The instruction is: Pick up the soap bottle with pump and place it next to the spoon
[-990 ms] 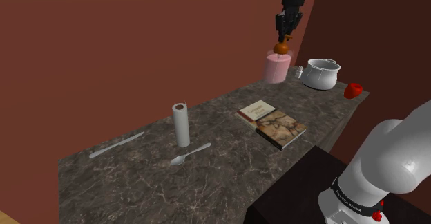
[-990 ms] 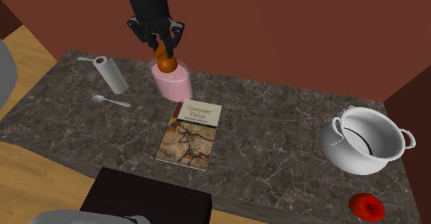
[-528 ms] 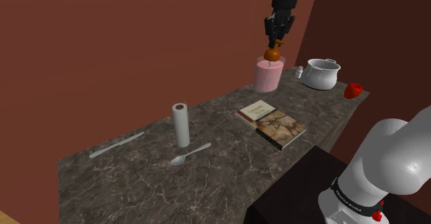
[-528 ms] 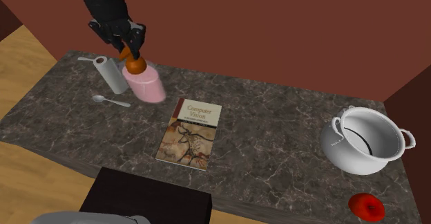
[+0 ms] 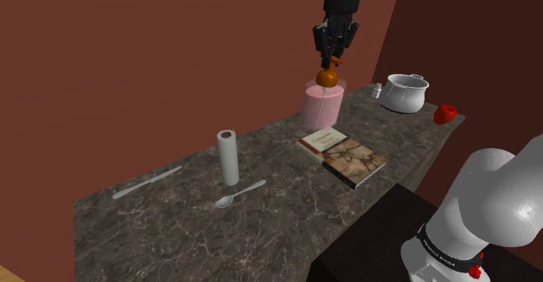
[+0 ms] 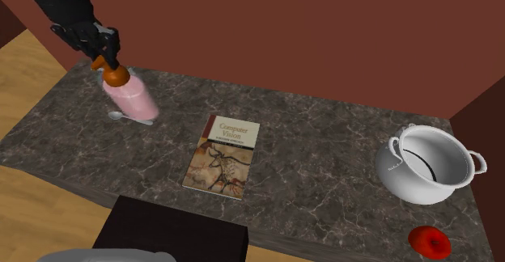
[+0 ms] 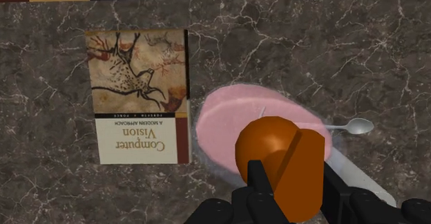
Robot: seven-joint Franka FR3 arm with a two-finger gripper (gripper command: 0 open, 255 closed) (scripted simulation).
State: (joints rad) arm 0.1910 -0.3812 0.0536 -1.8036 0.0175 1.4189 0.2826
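Since 1 s ago the arm has carried the soap bottle (image 5: 323, 104) toward the shoulder view's left, away from the pot (image 5: 405, 92) and past the far end of the book (image 5: 341, 156). In the second exterior view it went from above the book's top edge toward the left corner of the table (image 6: 324, 139), and now it sits in the picture right over the spoon (image 6: 116, 116). Pincer (image 5: 331, 56) is clenched on the orange pump head (image 7: 276, 153), w/ the pink body hanging free under it, well above the table and a little tilted in the second exterior view, though part of that slant may be the camera's. In the wrist view the black fingers (image 7: 257, 180) clasp the pump from both sides, and the spoon's bowl shows just beyond the bottle's side. Handling, as I judge it: body looks like stiff, half-clear plastic, so not fragile, prob. light to medium depending on how much soap is inside. Pump head is small, round and smooth, i.e. a slippery hold, and the heavier part hangs below, so the bottle can swing or turn in the grip if motion is quick. Body seems too wide for the jaws, so pump/neck is the sensible place to hold. Next it needs a slow descent, base flat, just beside the spoon but clear of the paper roll (image 5: 229, 157), which is tall and would tip easily
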